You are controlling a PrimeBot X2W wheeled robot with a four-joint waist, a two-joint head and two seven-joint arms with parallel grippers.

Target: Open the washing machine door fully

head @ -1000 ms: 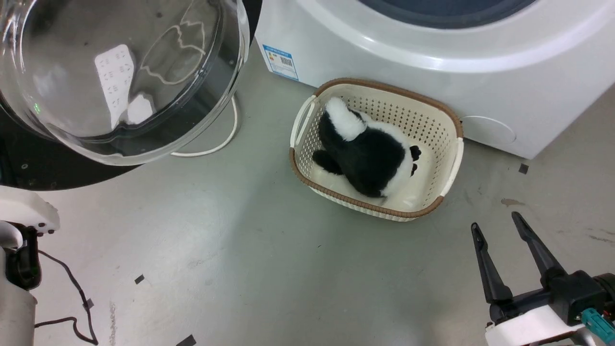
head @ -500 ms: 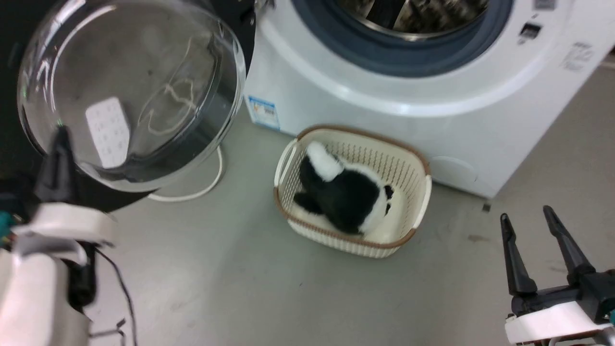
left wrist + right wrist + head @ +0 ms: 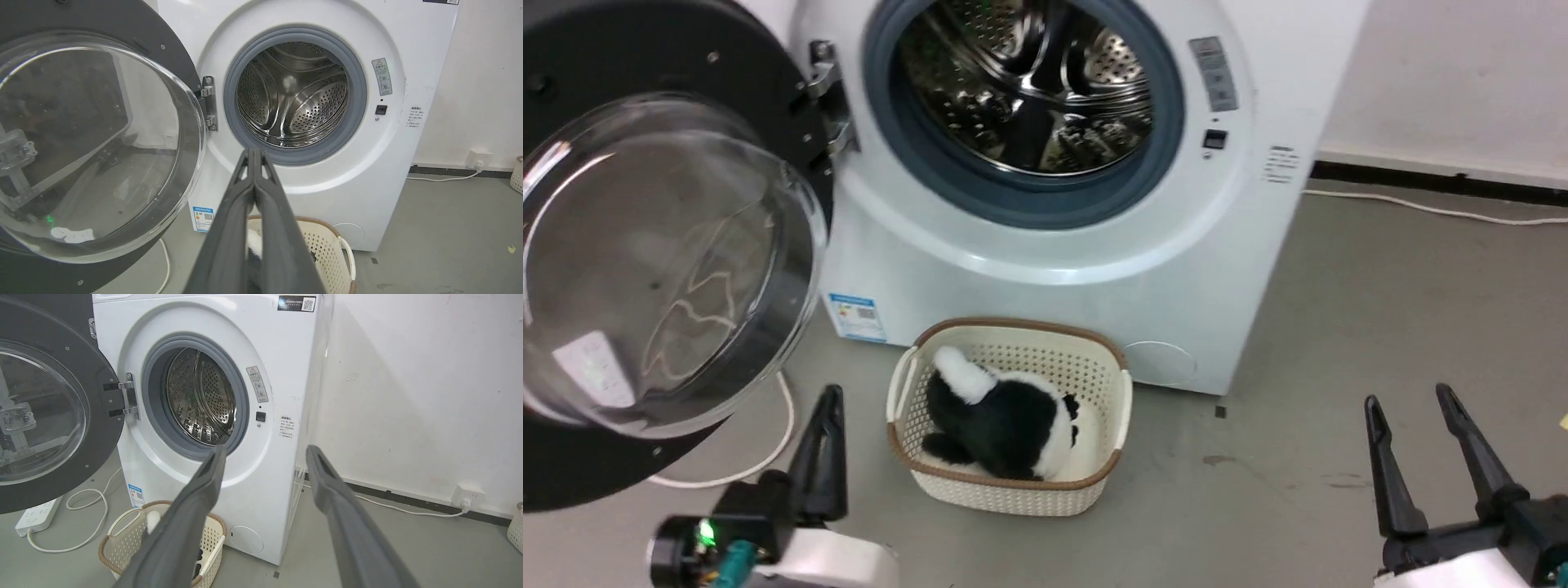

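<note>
L end effector (image 3: 831, 404) pinched shut, empty, sits just below-right of the washing machine door (image 3: 662, 269). Door stands swung wide, up-left of it, hinged to washing machine (image 3: 1054, 278). R end effector (image 3: 1409, 398) spread wide, empty, well apart. L arm nearer.

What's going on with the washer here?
The washing machine door hangs wide open at the left of the washing machine, its drum exposed. Neither gripper holds anything: the left gripper is shut, low beside the door, and the right gripper is open, off to the right. A basket holding a black-and-white plush toy sits in front.
</note>
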